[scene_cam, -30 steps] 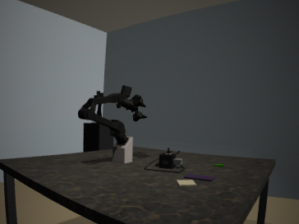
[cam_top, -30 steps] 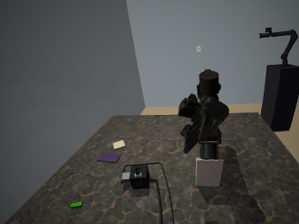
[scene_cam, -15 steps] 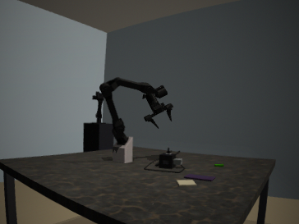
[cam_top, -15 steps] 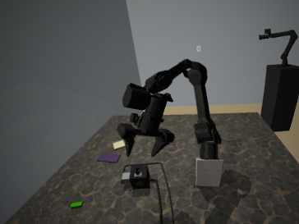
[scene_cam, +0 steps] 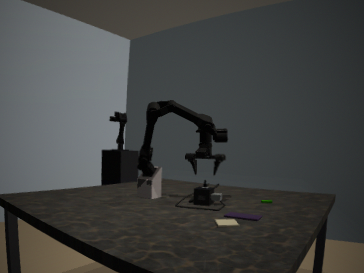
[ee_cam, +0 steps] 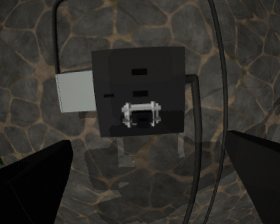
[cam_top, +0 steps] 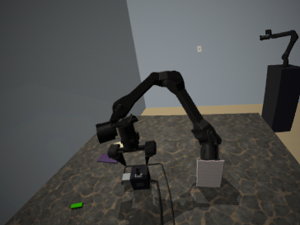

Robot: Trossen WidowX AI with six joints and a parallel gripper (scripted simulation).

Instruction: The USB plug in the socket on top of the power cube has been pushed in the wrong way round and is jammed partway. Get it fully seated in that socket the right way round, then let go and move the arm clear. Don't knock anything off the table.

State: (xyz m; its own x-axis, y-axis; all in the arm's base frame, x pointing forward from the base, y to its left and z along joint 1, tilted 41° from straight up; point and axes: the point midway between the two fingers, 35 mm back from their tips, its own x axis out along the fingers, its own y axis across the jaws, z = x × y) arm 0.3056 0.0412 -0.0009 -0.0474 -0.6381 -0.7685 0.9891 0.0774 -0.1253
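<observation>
The black power cube (cam_top: 140,183) (scene_cam: 202,196) (ee_cam: 140,75) stands on the stone-patterned table (cam_top: 247,190) (scene_cam: 100,221). A USB plug (cam_top: 138,173) (scene_cam: 205,183) (ee_cam: 141,115) with a pale metal frame sticks up from a socket on the cube's top. A white adapter (cam_top: 126,176) (scene_cam: 216,196) (ee_cam: 75,91) sits against the cube's side. A black cable (cam_top: 165,190) (ee_cam: 222,75) loops around the cube. My gripper (cam_top: 133,150) (scene_cam: 205,167) (ee_cam: 151,145) is open and empty. It hangs above the cube, fingers pointing down, a little off the plug.
A purple card (cam_top: 108,159) (scene_cam: 243,216) and a pale card (scene_cam: 227,222) lie on the table beyond the cube. A small green block (cam_top: 77,205) (scene_cam: 266,201) lies near the table's edge. The arm's white base block (cam_top: 209,172) (scene_cam: 150,185) stands beside the cube. A black cabinet (cam_top: 283,96) stands off the table.
</observation>
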